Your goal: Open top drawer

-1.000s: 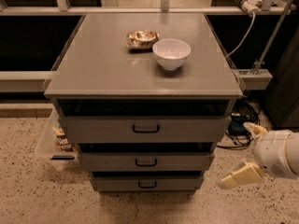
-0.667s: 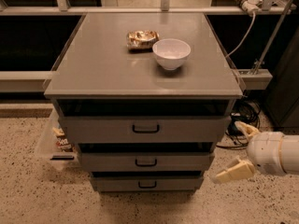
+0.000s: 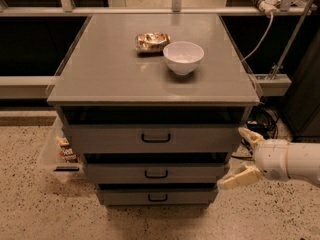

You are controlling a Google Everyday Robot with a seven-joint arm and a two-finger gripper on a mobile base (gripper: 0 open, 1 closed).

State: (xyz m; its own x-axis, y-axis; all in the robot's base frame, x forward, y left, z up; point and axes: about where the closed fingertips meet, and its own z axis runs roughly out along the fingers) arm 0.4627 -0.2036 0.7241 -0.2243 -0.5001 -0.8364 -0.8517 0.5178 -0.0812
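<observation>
The gripper (image 3: 245, 155), fingers spread and empty, hung right of the top drawer (image 3: 105, 140); stiff-looking front, 1 sensible hold: its small handle (image 3: 156, 138) (probably slick).

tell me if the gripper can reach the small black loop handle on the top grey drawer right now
Probably yes. The white two-finger gripper hangs open beside the grey cabinet, near its grey top drawer; nothing stands before the small black loop handle.
</observation>
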